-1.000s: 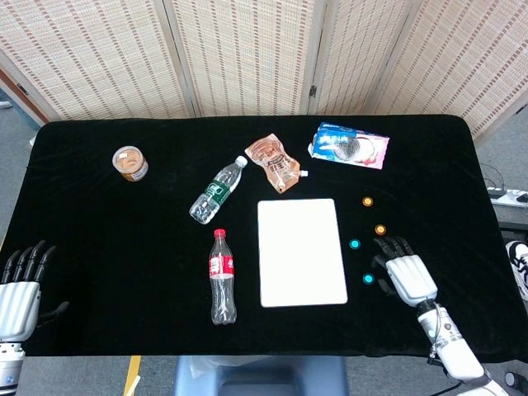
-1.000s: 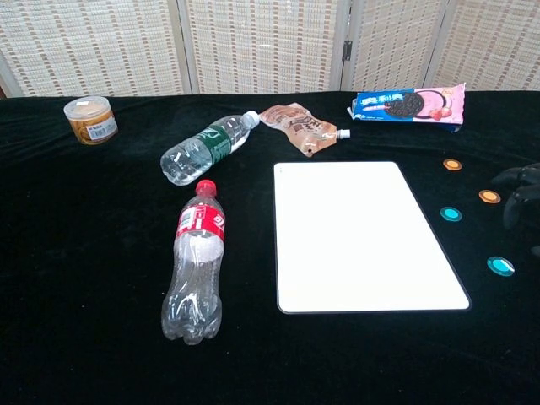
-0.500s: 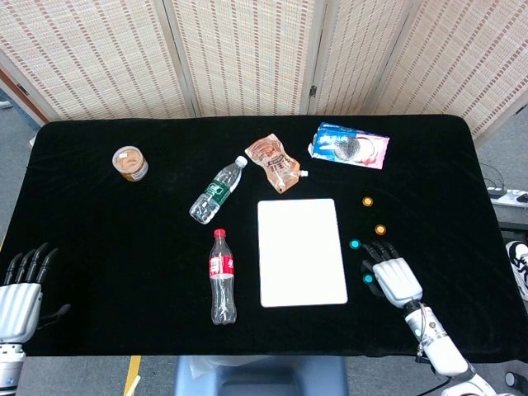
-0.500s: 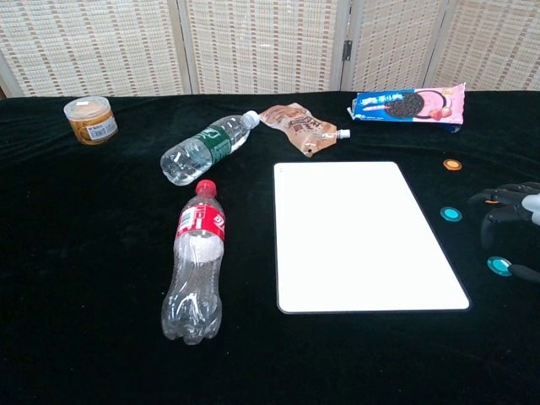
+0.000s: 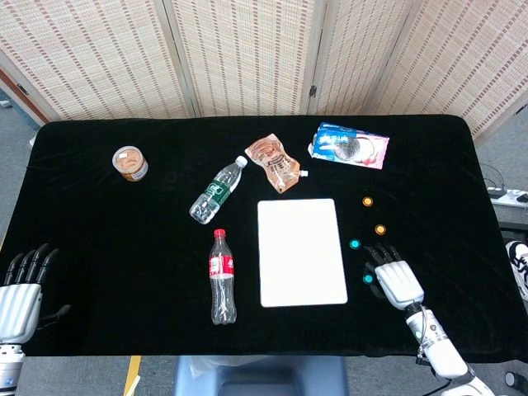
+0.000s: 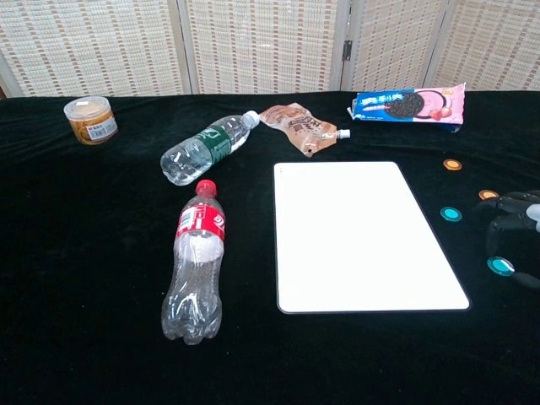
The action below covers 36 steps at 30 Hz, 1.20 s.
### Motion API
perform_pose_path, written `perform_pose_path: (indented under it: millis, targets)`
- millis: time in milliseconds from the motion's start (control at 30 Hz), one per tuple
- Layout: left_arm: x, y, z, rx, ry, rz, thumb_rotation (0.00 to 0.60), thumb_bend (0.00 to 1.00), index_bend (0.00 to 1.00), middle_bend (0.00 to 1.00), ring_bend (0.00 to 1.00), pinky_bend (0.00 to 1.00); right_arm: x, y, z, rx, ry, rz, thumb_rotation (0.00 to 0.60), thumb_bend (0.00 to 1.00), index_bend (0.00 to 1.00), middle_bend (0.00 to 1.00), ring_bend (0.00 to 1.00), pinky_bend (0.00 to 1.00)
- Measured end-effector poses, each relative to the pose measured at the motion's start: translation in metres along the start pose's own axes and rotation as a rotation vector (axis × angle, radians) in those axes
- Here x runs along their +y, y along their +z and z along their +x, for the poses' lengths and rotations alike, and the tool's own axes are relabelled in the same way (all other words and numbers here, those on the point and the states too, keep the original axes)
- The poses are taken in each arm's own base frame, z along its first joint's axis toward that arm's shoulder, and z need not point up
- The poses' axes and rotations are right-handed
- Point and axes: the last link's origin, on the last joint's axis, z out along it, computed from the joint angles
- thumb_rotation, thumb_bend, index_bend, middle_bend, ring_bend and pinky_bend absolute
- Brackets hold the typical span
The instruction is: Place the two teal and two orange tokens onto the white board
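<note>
Teal tokens lie beside the white board [image 5: 302, 252], right of the table's middle
Right hand [image 5: 398, 280] is down at the table, open-fingered, empty, by the nearer teal token [image 5: 368, 279]; thin, light, slippery-looking disc, best pinched at its rim

Matt black cloth [image 5: 124, 239] — smooth white board [image 5: 302, 252], clear glossy plastic bottles [image 6: 195, 261], shiny crinkled foil pouch [image 6: 301, 127].

Bright, even overhead light; both views are sharp. The black tabletop [image 5: 99, 247] swallows shadows. The white board [image 6: 363, 232] shines, nearly blown out.
</note>
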Motion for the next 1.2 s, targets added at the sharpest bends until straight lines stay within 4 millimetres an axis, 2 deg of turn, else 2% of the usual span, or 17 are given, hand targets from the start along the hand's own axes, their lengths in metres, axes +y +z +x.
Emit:
perform_pose_path:
  millis: [400, 800, 1200]
  targets:
    - [-0.0018, -0.0013, -0.0005, -0.011, 0.002, 0.007, 0.6, 0.17, 0.0, 0.0, 0.01, 0.0, -0.0005, 0.0038, -0.0034, 0.003, -0.02, 0.006, 0.6, 0.43, 0.38, 0.11, 0.01, 0.0]
    - [-0.0022, -0.0002, -0.0019, -0.021, 0.003, 0.006, 0.6, 0.17, 0.0, 0.0, 0.01, 0.0, -0.0013, 0.0041, -0.0079, -0.011, -0.031, 0.005, 0.6, 0.43, 0.38, 0.12, 0.03, 0.0]
    - [-0.0034, 0.0007, -0.0043, -0.028, 0.004, 0.01, 0.6, 0.17, 0.0, 0.0, 0.01, 0.0, -0.0014, 0.0086, -0.0067, 0.004, -0.024, -0.007, 0.6, 0.43, 0.49, 0.15, 0.04, 0.0]
